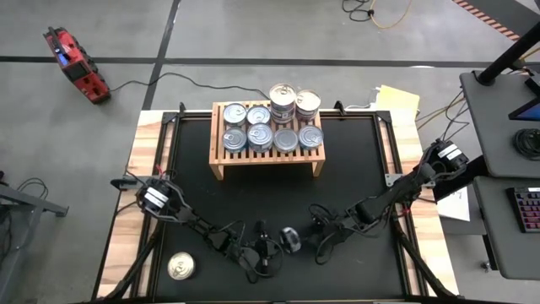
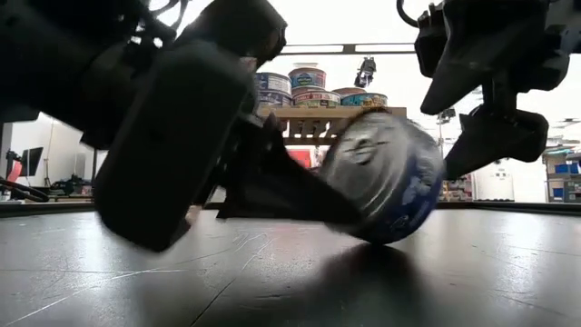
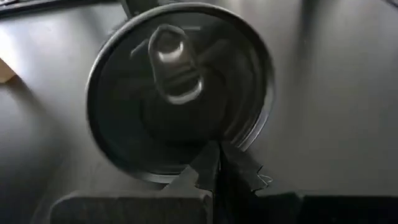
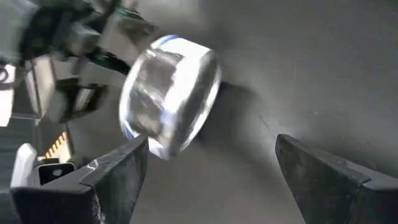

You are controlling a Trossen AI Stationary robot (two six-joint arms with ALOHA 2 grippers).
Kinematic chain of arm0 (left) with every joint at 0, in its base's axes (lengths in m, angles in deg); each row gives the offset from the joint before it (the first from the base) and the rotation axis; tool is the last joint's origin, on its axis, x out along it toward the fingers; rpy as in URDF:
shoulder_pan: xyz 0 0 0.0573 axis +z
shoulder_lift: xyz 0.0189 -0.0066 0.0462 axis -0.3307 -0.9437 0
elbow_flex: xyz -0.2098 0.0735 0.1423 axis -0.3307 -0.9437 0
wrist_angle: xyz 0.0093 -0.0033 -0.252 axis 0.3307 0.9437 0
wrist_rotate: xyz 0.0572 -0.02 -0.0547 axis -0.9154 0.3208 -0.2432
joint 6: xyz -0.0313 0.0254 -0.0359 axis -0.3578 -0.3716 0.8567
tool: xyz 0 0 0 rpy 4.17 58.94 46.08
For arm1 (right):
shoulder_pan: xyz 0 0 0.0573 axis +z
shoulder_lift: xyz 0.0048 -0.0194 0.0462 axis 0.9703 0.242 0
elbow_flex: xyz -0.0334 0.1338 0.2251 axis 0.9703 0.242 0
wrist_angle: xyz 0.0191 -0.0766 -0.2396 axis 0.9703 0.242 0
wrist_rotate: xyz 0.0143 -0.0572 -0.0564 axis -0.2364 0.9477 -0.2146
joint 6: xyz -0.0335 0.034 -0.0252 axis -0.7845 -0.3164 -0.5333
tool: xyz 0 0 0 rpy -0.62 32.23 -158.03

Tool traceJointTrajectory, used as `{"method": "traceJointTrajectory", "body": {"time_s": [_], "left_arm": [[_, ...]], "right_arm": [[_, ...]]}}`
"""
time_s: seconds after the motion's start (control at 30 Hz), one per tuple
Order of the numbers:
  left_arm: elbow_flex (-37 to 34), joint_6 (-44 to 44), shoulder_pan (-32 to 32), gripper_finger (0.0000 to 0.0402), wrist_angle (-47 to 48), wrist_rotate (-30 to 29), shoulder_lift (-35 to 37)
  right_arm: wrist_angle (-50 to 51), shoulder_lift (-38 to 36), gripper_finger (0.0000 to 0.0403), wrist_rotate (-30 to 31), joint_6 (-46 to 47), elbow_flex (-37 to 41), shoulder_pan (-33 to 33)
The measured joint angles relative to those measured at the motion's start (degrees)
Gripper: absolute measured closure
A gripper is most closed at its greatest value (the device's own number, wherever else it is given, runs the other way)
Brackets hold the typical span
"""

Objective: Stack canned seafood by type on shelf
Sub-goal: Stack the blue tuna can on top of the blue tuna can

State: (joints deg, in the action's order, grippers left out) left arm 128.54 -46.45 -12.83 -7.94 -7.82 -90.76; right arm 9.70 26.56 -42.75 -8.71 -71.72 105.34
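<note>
While both arms sit low at the near edge, most of what shows is floor: grey concrete with dark seams, a red tool (image 1: 76, 64) with its cable at far left, a yellow cord (image 1: 390, 17) at the top, a dark desk (image 1: 506, 152) with a keyboard (image 1: 527, 209) on the right.

Tabletop (image 1: 354, 169): black mat in the middle, light wood planks showing down both sides. Mat is scuffed and slightly glossy in the low view. Room behind is bright and cluttered, detail not readable.

Shelf (image 1: 221, 167): light wood, slatted, at the far middle of the mat. Eight cans (image 1: 272, 127) on it: two rows of four, with the far right two sitting higher than the rest, stack count not clear from above.

Left gripper (image 1: 272, 253): near centre, fingers together, tips against the silver lid of a blue-sided can (image 1: 291, 239). Not clamped on it; the wrist view shows the closed tips at the rim, pull tab facing the camera.

Right gripper (image 1: 322, 232): just right of that can, fingers wide apart, holding nothing; the can is in front of them.

Blue-sided can is tilted up on its edge on the mat between the two grippers, well short of the shelf.

One more can (image 1: 180, 267), gold lid, lies flat at the near left on the black mat, apart from everything.
</note>
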Motion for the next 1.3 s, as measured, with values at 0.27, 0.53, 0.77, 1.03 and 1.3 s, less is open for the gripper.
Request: {"method": "traceJointTrajectory", "body": {"time_s": [0.27,0.53,0.77,1.03,1.3], "left_arm": [[-0.2,0.0,0.0,0.0401,-0.8,-0.3,-0.1],[-0.1,0.0,0.0,0.0401,-1.0,-0.4,0.0],[-0.3,0.0,0.0,0.0401,-1.4,-0.6,0.1],[-0.3,0.0,0.0,0.0401,-1.4,-0.6,0.2],[-0.5,-0.2,0.0,0.0401,-1.9,-0.1,0.2]], "right_arm": [[-5.6,0.4,0.0062,1.0,-7.6,0.0,0.0],[-6.9,1.7,0.0063,2.6,-17.2,-1.4,0.2],[-6.6,6.4,0.0073,3.9,-23.7,-5.6,0.5],[-5.1,9.0,0.0089,4.0,-25.1,-9.7,0.7],[0.0,13.7,0.0105,4.9,-25.1,-14.0,0.7]]}}
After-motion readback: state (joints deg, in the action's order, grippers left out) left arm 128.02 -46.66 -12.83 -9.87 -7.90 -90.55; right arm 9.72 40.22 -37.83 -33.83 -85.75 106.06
